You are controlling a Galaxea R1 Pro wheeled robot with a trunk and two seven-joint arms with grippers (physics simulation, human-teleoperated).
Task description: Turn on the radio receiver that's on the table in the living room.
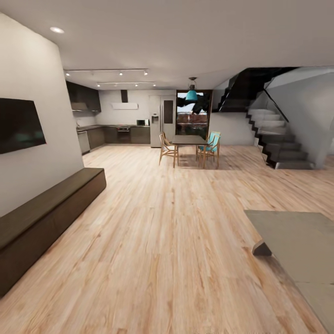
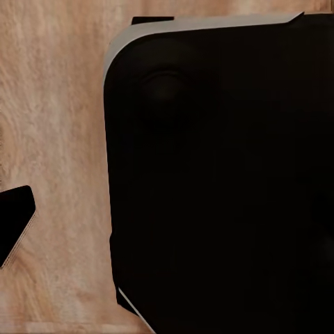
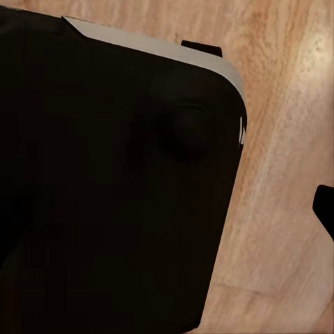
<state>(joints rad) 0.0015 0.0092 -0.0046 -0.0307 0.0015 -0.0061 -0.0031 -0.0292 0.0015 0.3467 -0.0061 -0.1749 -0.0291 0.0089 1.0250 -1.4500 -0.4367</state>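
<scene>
The corner of the low grey table (image 1: 297, 241) reaches in at the lower right of the head view, and the part of its flat top that I see is bare. The red radio receiver is out of view. Light wood plank floor (image 1: 162, 241) stretches ahead of me through the living room. Both wrist views look down at my own black base (image 2: 223, 181) (image 3: 104, 195) with plank floor beside it.
A long dark bench cabinet (image 1: 41, 218) runs along the left wall under a wall screen (image 1: 18, 125). Far ahead stand a dining table with chairs (image 1: 188, 141), a kitchen with a fridge (image 1: 162, 120) and, at the right, a staircase (image 1: 278, 144).
</scene>
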